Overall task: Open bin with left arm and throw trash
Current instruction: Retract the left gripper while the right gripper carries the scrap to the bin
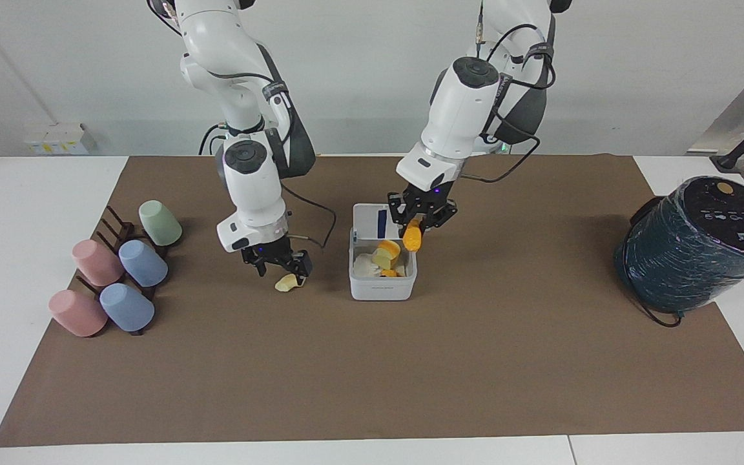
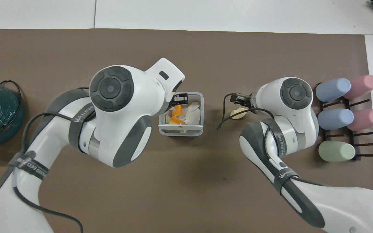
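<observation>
Orange scrap (image 1: 413, 238) gripped in left tool (image 1: 421, 219) over open bin (image 1: 382, 287); right tool (image 1: 279, 263) wide open.

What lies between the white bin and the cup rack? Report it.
The pale cream scrap lies on the brown mat there, with the open right gripper low over it; the facing view shows this.

My left arm bends down from the shoulder, wrist tilted, its fingers (image 1: 414, 227) pinched partway on something held in the air; my right arm hangs straight down, its fingers (image 1: 279, 267) spread wide, low near the table
</observation>
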Robot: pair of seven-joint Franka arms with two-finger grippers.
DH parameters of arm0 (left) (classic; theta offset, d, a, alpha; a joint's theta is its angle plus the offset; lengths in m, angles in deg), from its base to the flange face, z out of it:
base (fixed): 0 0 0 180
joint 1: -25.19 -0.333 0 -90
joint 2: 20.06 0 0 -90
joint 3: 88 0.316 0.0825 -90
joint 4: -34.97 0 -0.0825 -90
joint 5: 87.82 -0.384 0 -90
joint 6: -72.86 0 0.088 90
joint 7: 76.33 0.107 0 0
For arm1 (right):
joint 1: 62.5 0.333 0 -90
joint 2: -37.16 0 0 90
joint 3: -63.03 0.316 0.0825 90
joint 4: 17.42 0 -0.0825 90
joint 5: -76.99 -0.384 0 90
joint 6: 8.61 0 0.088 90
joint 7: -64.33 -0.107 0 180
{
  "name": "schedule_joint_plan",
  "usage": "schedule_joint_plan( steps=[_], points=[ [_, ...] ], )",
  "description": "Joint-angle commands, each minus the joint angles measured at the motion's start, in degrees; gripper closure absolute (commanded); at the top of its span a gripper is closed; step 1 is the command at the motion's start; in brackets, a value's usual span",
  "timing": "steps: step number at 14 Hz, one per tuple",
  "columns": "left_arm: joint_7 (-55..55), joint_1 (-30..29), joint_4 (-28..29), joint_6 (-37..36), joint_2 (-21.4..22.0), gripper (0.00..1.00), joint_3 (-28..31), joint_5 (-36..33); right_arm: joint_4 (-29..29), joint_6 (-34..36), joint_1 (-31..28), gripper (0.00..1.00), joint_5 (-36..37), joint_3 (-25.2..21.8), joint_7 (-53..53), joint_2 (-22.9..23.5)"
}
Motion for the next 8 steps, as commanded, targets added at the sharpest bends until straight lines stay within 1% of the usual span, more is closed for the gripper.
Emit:
schedule_joint_plan(
  steps=[1, 3, 4, 5, 6, 7, 8],
  points=[
    [-2.52, 2.70, 0.99, 3.44, -2.63, 1.00, 0.97, 0.99, -5.31, -6.08, -1.16, 0.00, 0.09, 0.79, 2.34, 0.03],
    [-2.53, 3.14, 1.79, 3.71, -2.89, 1.00, 0.97, 0.99, -5.14, -6.96, -1.07, 0.00, -0.78, 0.88, 2.17, 1.88],
    [-2.53, 3.14, 1.88, 3.54, -2.98, 0.87, 0.88, 0.99, -5.14, -7.06, -0.81, 0.20, -0.79, 0.88, 1.99, 1.97],
    [-2.35, 3.05, 1.79, 3.36, -2.98, 0.78, 0.97, 0.99, -4.88, -6.97, -0.80, 0.48, -0.79, 0.88, 1.90, 1.97],
    [-2.26, 2.96, 1.44, 3.36, -3.07, 0.71, 0.88, 0.99, -4.87, -7.06, -0.80, 0.71, -0.79, 0.88, 1.90, 1.97],
    [-2.26, 2.88, 0.92, 2.75, -3.07, 0.65, 0.88, 0.90, -4.70, -7.06, -0.72, 0.91, -0.79, 0.88, 1.99, 1.97],
    [-2.35, 2.88, 0.39, 2.31, -3.07, 0.58, 0.97, 0.90, -4.44, -7.15, -0.72, 1.00, -0.79, 0.80, 2.17, 1.97]
  ],
)
